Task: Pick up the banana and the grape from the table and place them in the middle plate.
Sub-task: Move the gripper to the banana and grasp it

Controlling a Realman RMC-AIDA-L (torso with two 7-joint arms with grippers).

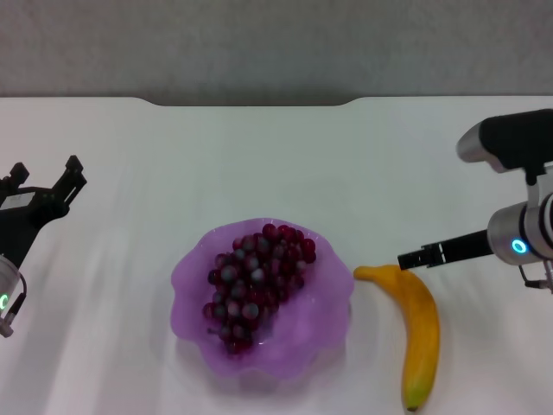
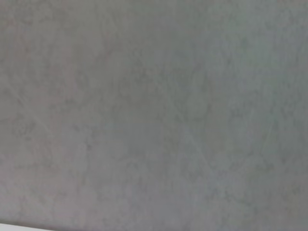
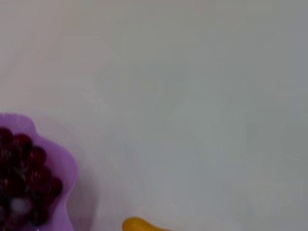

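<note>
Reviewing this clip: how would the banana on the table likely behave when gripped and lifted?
The banana looks stiff, so it should lift in one piece. Its curved, smooth skin may let it pivot or slip if the right gripper pinches near the end. Lying flat on the table, it seems unlikely to roll.

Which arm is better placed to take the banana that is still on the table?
The right. Its hand is just beside the curved yellow banana's far end, on the plate's right. The left hand is far across the purple scalloped plate, where the dark red grapes already lie.

Left tool [image 1: 47, 181] agape — right tool [image 1: 410, 258] extended
</note>
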